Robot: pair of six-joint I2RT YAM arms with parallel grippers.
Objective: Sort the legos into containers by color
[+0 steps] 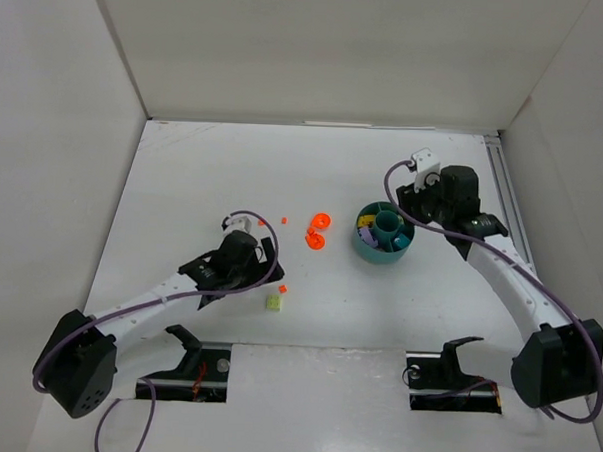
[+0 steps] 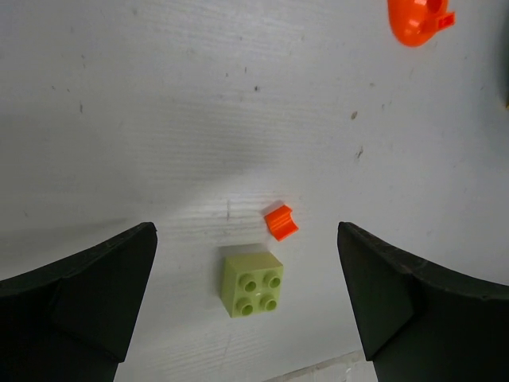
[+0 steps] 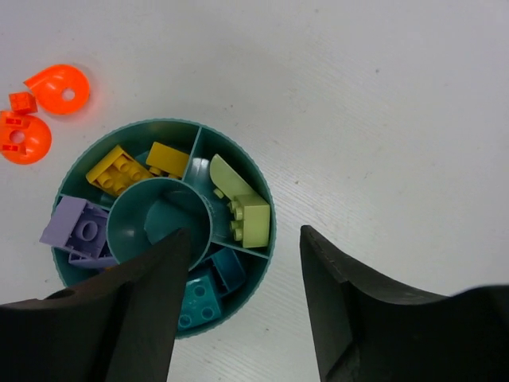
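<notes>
A pale yellow-green brick point(image 2: 252, 284) lies studs-up on the table, with a small orange bit point(image 2: 280, 221) just beyond it. My left gripper point(image 2: 246, 239) hovers over both, open wide and holding nothing; in the top view it point(image 1: 252, 269) sits left of the brick point(image 1: 275, 302). The teal dish point(image 3: 159, 123) holds yellow bricks point(image 3: 119, 169), pale green pieces point(image 3: 242, 208), purple bricks point(image 3: 75, 227) and teal bricks point(image 3: 203, 294) in separate compartments. My right gripper point(image 3: 242, 235) is open above the dish's far-right side, with nothing between its fingers.
Two round orange pieces point(image 3: 60, 87) and a small red-orange bit point(image 3: 22, 102) lie left of the dish point(image 1: 383, 233). Two tiny orange bits point(image 1: 281, 220) lie near the left wrist. White walls enclose the table on three sides.
</notes>
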